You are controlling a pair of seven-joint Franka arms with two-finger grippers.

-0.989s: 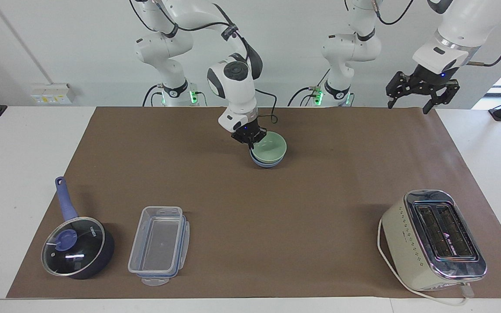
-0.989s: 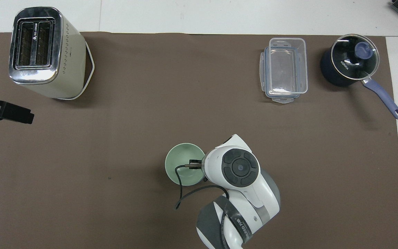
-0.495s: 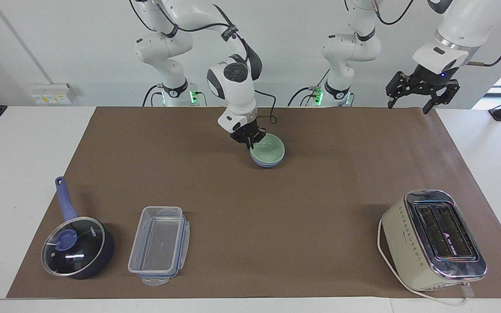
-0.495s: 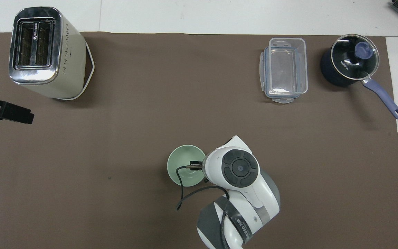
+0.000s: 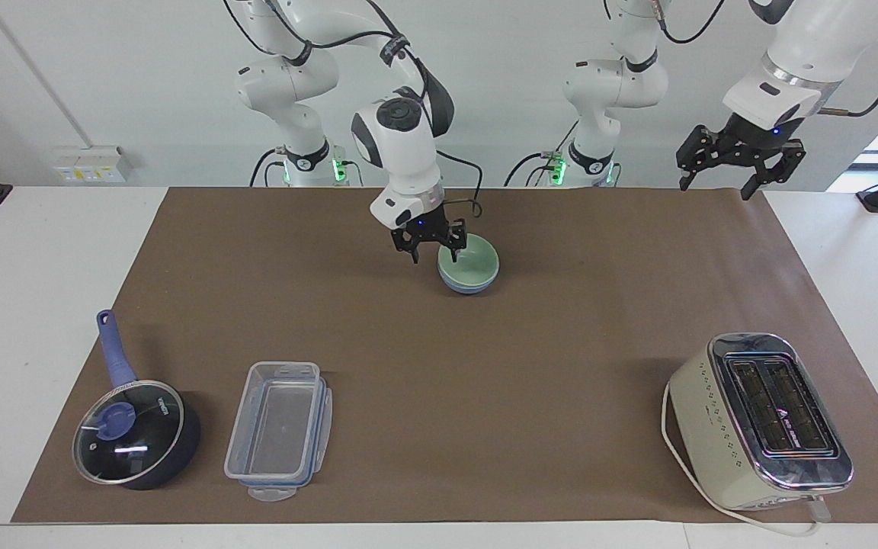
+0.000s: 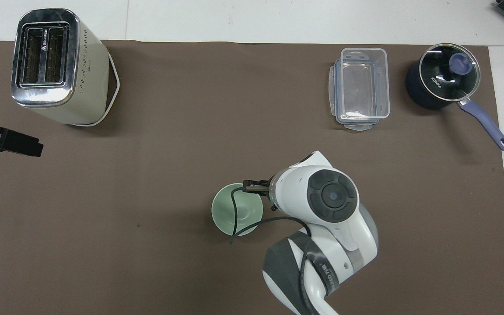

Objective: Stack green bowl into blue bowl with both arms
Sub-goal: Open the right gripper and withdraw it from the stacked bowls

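Item: green bowl (image 5: 469, 264) sitting nested in blue bowl (image 5: 469, 286); right gripper (image 5: 430, 248) hovering spread wide above its rim (toward right arm's end), holding nothing.

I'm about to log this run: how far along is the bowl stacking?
Done: the green bowl sits nested in the blue bowl. In hand: nothing; the right gripper is open beside the bowls' rim, clear of it. The left gripper waits open over the table's edge. Left: only pulling back.
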